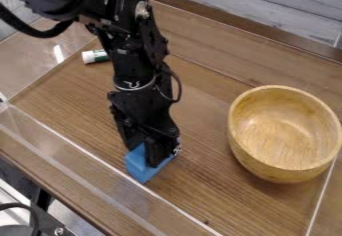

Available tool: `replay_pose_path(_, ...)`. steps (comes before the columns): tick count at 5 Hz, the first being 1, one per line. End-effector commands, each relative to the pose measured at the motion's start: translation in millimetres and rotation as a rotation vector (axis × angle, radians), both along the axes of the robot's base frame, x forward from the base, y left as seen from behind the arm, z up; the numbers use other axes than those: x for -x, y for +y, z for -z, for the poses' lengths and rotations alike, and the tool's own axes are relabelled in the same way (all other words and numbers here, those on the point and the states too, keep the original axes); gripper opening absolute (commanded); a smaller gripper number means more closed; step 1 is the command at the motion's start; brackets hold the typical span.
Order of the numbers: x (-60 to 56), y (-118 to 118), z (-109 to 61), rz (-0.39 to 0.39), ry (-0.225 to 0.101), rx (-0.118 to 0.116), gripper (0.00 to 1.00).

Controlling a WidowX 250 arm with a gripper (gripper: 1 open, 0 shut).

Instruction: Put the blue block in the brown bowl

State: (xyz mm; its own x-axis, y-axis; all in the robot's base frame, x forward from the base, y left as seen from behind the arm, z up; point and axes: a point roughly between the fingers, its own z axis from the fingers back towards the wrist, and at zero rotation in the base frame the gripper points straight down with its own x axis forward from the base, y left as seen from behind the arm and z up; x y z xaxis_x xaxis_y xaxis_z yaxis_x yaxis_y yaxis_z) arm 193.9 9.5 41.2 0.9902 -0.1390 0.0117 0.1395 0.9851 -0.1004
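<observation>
Fingers (151, 152) clamped down on the blue block (143, 163), low centre of frame, resting on the bench (227, 195). Pointed straight down for a clean lift. Brown bowl (283, 133) at right, well apart, empty and waiting.

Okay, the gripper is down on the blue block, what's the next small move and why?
Probably lift straight up. The gripper looks shut on the blue block, which sits on the table, and the brown bowl to its right has a raised rim to clear.
</observation>
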Motion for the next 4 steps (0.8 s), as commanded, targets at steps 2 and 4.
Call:
replay_pose_path(2, -10.2, 0.7, -15.2, 0.001, -0.057, -0.004, 0.00)
replay_pose_path(4, -10.1, -0.3, -18.8, 0.005, -0.058, -0.001, 0.00)
